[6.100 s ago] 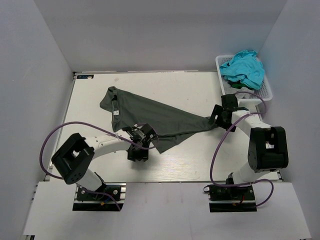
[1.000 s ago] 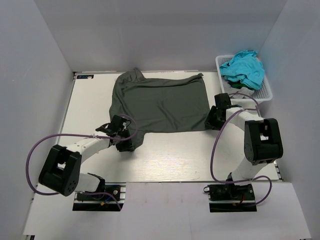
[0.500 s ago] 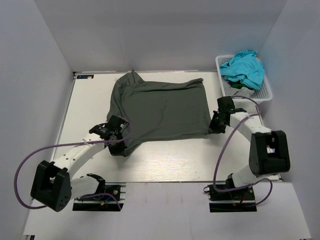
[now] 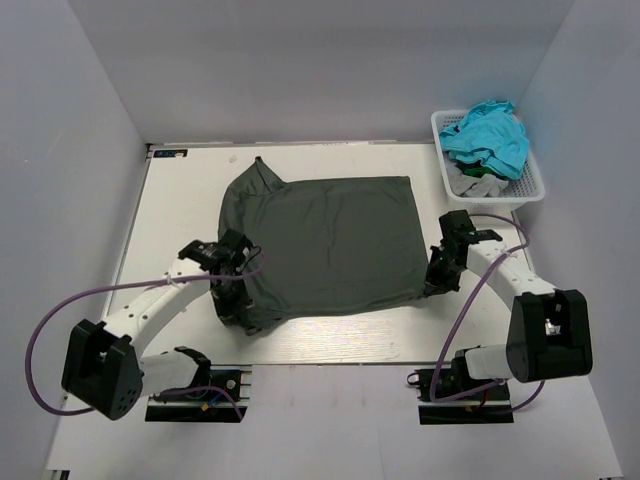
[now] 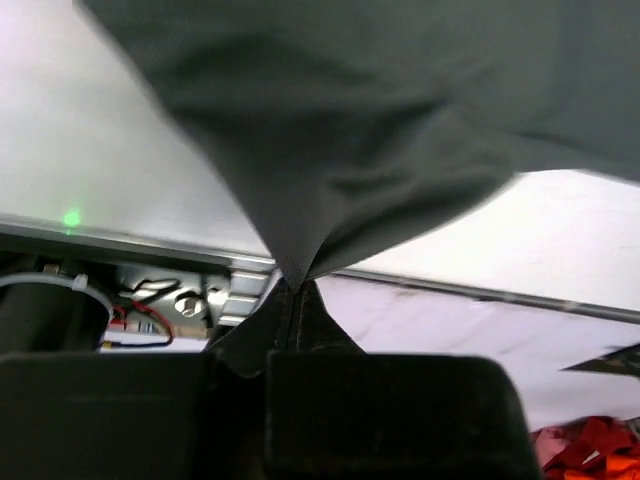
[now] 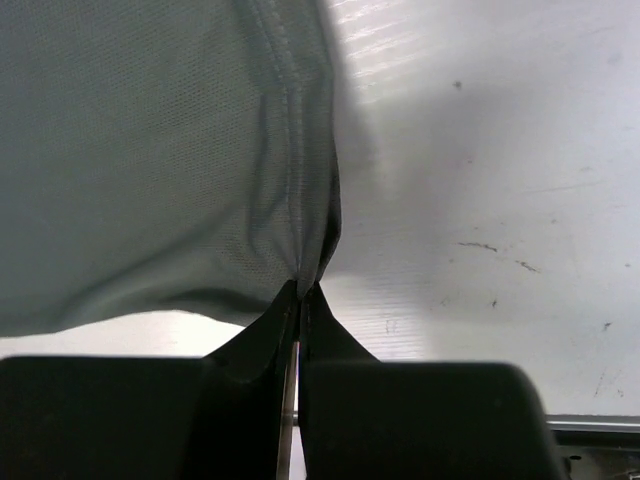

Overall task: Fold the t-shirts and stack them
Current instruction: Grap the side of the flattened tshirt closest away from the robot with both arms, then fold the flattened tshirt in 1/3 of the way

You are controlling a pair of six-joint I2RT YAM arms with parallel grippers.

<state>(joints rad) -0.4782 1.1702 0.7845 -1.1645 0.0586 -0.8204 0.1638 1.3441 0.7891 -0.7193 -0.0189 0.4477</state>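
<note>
A dark charcoal-grey t-shirt [image 4: 325, 240] is spread across the middle of the table, its near edge lifted between both arms. My left gripper [image 4: 236, 312] is shut on the shirt's near left corner; the left wrist view shows the cloth [image 5: 330, 150] pinched at the fingertips of that gripper [image 5: 297, 285]. My right gripper [image 4: 432, 284] is shut on the near right corner, and the right wrist view shows the hem [image 6: 300, 180] held at the tips of that gripper [image 6: 301, 290]. A turquoise t-shirt [image 4: 487, 136] and a light grey one [image 4: 476, 185] lie in the basket.
The white lattice basket [image 4: 530, 187] stands at the back right corner of the table, just beyond my right arm. Grey walls close in the table on the left, back and right. The arms' base plates sit at the near edge.
Both grippers have closed on the shirt's near corners and pulled toward the near edge. The shirt has slid nearer and its far edge now lies farther from the back wall.
</note>
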